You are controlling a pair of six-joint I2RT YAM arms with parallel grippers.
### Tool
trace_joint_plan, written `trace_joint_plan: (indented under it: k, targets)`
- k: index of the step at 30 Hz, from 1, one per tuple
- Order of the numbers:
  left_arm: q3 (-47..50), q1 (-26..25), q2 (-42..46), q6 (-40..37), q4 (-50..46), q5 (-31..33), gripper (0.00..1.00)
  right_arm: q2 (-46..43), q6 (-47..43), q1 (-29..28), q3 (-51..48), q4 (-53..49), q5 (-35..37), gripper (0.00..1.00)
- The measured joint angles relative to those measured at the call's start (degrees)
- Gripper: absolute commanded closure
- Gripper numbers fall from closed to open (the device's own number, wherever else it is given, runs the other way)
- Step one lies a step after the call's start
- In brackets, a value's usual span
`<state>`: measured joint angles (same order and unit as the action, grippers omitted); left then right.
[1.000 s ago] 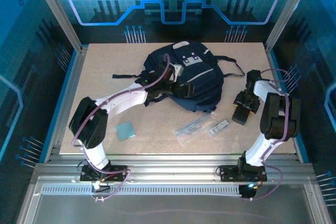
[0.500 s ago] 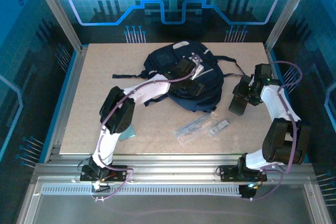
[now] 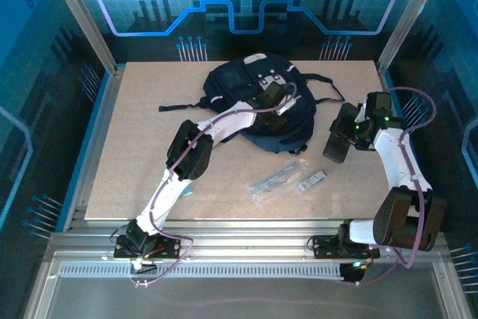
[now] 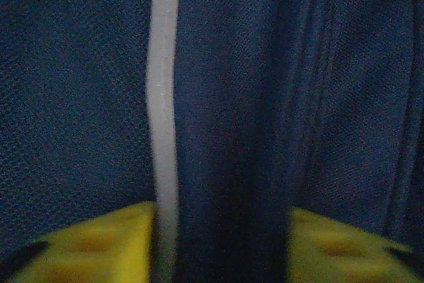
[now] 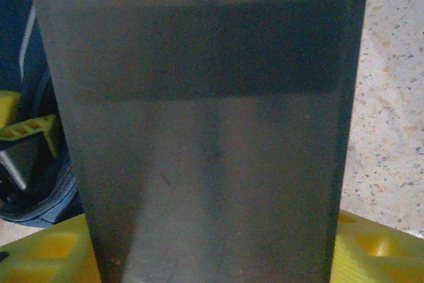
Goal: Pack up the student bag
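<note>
On table (image 3: 142, 162), far centre: student bag (image 3: 243, 87) lies; left gripper (image 3: 287, 102) is closing over its navy fabric beside grey stripe (image 4: 162, 97); right gripper (image 3: 345, 134) clamps dark flat slab (image 5: 212, 130), just right of bag.

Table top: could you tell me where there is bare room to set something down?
Widest bare patch: table left of the left arm, out to the edge. A narrow strip runs between the packets and the near edge. Crowded around the student bag.
</note>
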<state>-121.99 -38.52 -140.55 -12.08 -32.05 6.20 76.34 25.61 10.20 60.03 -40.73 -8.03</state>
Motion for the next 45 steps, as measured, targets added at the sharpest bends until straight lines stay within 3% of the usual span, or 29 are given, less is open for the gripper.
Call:
trace_joint_plan:
  k: [6,12,18,24,30,37,42,45]
  targets:
    - [0.7,1.7,1.4,4.2,-0.8,-6.3,1.0,-0.3,0.3,0.0,0.0,0.0,-1.9,0.52]
    - [4.3,7.3,8.2,13.9,-2.0,-17.2,1.0,-0.2,2.5,-1.4,0.0,1.6,-5.1,0.52]
    - [5.9,13.7,16.2,22.9,-0.1,-24.2,1.0,1.7,6.1,-6.4,1.1,4.8,-7.8,0.52]
    - [9.3,16.0,17.9,32.4,4.2,-30.6,1.0,6.4,13.7,-13.8,3.1,11.1,-8.8,0.53]
    - [14.0,16.1,18.7,39.2,9.9,-34.0,1.0,17.1,23.8,-20.9,9.2,19.0,-8.2,0.53]
    - [16.9,16.3,20.5,43.6,14.2,-35.2,1.0,36.7,32.7,-26.1,24.3,25.8,-7.5,0.54]
    - [16.7,16.6,21.0,44.7,14.8,-35.2,1.0,47.7,37.7,-28.6,33.9,26.6,-7.6,0.49]
    - [15.7,17.2,21.0,45.2,14.3,-34.5,1.0,52.4,40.8,-29.7,39.9,26.6,-8.5,0.4]
